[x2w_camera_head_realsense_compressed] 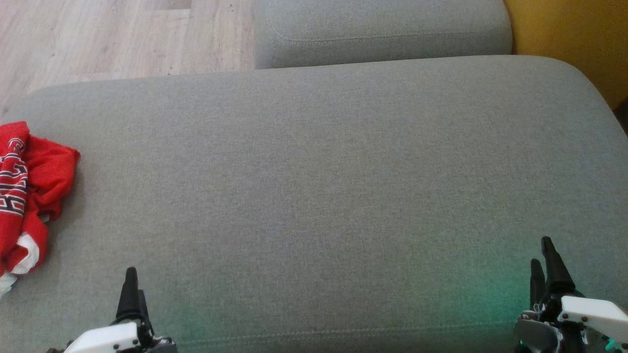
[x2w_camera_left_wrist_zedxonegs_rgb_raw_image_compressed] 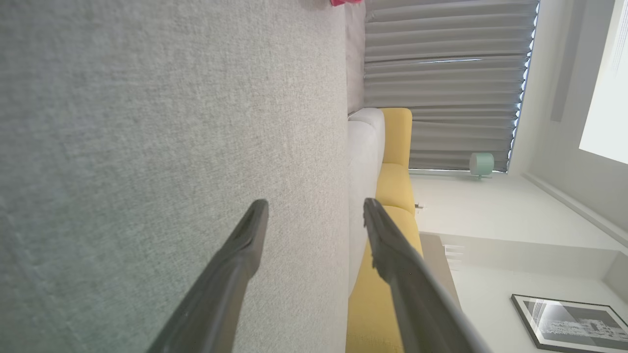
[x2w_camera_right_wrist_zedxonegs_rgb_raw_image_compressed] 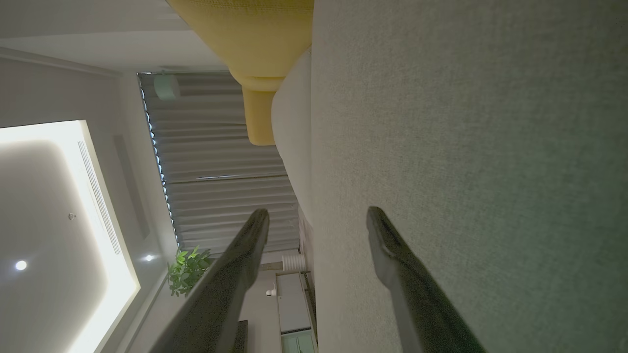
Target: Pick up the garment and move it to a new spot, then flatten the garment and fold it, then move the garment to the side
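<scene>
Surface: a wide grey cushion (x2w_camera_head_realsense_compressed: pixel 314 171) is spread across most of the head view. The weave is fine and flat, and a stitched seam is seen along the near edge. A green glow is cast on the near right part.
Garment: a red garment (x2w_camera_head_realsense_compressed: pixel 29 196) with white and dark lettering is left crumpled on the far left end of the grey cushion and is cut off by the frame edge. It is not touched by either gripper and lies nearer the left one.
Left gripper: the left gripper (x2w_camera_head_realsense_compressed: pixel 135 284) is held low over the near left of the cushion. In its wrist view the two fingers are spread apart with nothing between them.
Right gripper: the right gripper (x2w_camera_head_realsense_compressed: pixel 541 251) is held over the near right of the cushion. The fingers are likewise parted and nothing is gripped.
Far side: a second cushion (x2w_camera_head_realsense_compressed: pixel 382 29) is set just beyond the first. Pale wood floor (x2w_camera_head_realsense_compressed: pixel 98 34) is seen far left and a yellow seat (x2w_camera_head_realsense_compressed: pixel 574 39) far right.
Room: pleated grey curtains (x2w_camera_left_wrist_zedxonegs_rgb_raw_image_compressed: pixel 441 73) are drawn. A framed picture (x2w_camera_left_wrist_zedxonegs_rgb_raw_image_compressed: pixel 571 323), a leafy plant (x2w_camera_right_wrist_zedxonegs_rgb_raw_image_compressed: pixel 189 269) and a lit ceiling panel (x2w_camera_right_wrist_zedxonegs_rgb_raw_image_compressed: pixel 49 220) are seen in the wrist views.
</scene>
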{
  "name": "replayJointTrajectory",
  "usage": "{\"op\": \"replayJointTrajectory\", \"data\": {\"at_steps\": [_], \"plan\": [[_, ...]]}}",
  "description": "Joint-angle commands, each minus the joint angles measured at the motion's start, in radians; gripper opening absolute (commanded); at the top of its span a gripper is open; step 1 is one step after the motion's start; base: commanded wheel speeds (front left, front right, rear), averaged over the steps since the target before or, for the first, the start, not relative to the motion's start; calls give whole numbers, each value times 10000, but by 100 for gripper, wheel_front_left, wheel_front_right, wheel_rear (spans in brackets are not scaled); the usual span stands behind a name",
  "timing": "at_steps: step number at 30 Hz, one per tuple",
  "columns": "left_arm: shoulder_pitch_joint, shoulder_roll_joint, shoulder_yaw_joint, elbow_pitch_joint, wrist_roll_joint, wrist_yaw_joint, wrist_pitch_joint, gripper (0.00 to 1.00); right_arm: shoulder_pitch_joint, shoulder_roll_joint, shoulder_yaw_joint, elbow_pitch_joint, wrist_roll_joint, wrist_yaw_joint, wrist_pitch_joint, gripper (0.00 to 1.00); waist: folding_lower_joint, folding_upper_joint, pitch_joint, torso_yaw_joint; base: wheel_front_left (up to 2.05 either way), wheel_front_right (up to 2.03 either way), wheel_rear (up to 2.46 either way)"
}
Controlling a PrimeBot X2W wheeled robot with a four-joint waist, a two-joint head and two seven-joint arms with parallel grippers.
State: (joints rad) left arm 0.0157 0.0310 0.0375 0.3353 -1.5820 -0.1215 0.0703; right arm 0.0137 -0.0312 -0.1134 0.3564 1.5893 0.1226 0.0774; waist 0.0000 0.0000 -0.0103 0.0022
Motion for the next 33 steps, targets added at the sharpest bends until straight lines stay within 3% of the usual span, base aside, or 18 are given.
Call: {"op": "replayJointTrajectory", "data": {"at_steps": [1, 20, 33], "plan": [[-282, 83, -7, -383, 113, 66, -74, 100, -259, -85, 34, -374, -104, 9, -130, 100, 0, 0, -6, 1, 0, 0, 0], [-192, 102, -518, -1261, 2361, 397, -632, 100, -5, -103, 219, -1209, -3064, 22, -691, 100, 0, 0, -208, 53, 0, 0, 0], [-52, 116, -936, -1619, 5062, 485, -1043, 100, 251, -116, 674, -1541, -5575, 31, -1103, 100, 0, 0, -353, 101, 0, 0, 0]]}}
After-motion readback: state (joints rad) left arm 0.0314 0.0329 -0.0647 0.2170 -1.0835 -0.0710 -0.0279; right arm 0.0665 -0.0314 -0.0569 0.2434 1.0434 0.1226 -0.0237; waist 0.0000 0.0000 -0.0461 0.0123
